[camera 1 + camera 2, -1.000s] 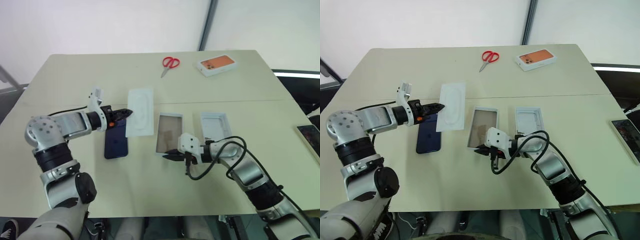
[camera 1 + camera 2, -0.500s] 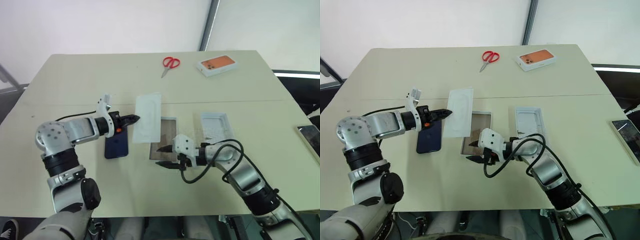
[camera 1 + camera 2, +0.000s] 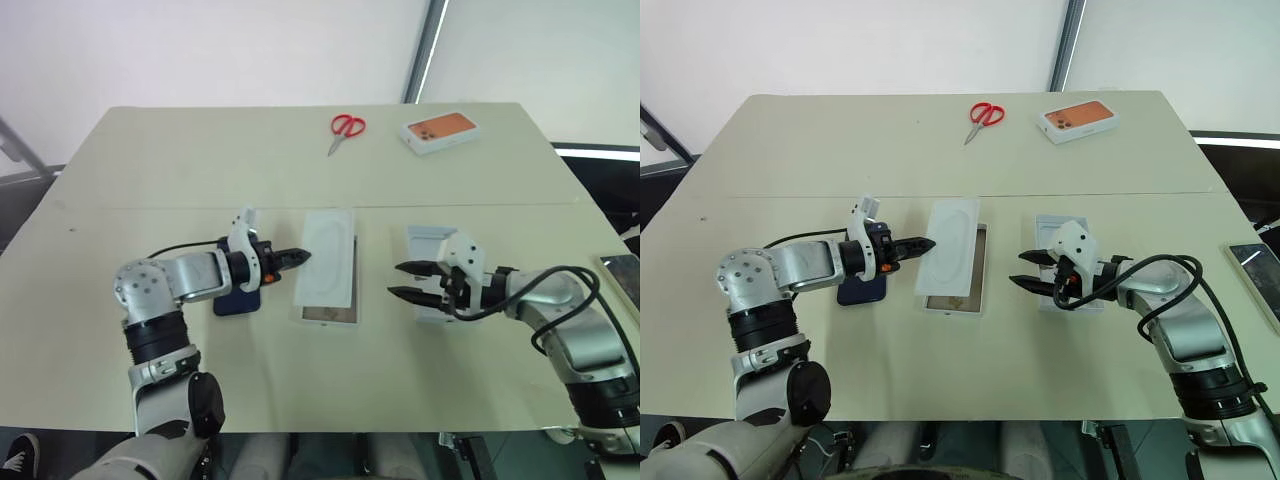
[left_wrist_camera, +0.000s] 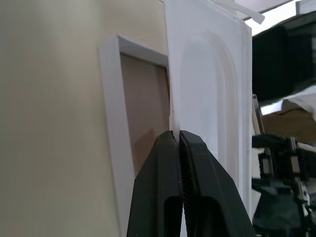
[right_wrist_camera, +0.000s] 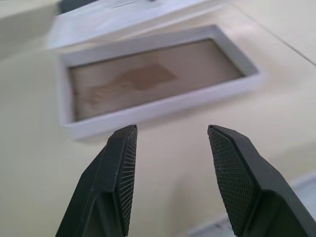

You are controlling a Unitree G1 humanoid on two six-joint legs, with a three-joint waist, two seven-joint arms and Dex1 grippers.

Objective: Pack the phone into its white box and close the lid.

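We are pinching the edge of the flat white insert with our left pincer — it is hanging tilted over the white box, hiding most of the brownish floor. Our right pincer is standing wide and empty above the lid. The phone is lying on the tabletop under our left wrist — outside the box.
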